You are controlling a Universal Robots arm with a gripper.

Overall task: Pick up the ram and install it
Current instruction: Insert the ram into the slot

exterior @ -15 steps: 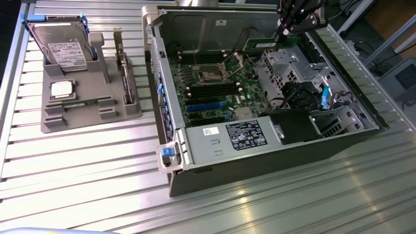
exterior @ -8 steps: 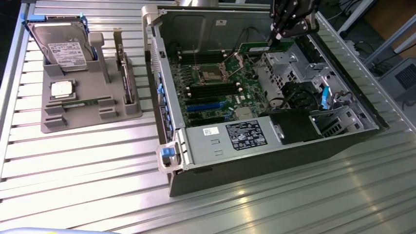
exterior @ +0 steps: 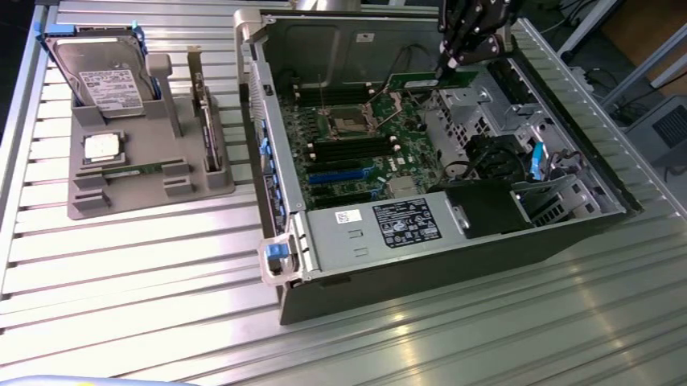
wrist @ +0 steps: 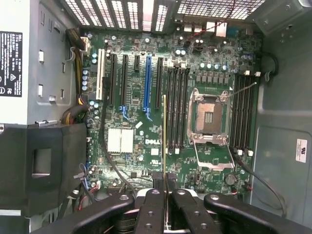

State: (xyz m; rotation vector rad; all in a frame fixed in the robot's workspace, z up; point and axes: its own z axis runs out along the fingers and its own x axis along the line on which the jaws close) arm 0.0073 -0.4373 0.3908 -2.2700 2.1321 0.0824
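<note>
The ram (wrist: 164, 136), seen edge-on, hung clamped in the nearly closed end effector (wrist: 165, 195) over the motherboard (wrist: 146, 146), near the black memory slots (wrist: 176, 107), so installing seemed in hand, calling for exact alignment with one slot.

Tool (wrist: 165, 195) nose-down, its 2 fingers (wrist: 152, 212) tight on the thin edge of the ram (wrist: 164, 141).

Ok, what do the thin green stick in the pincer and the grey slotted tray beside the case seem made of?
The thin green ram stick: likely lacquered circuit board, judging by its green face and thin edge. The grey slotted tray: probably matte moulded plastic, uniformly dull grey with no glare.
</note>
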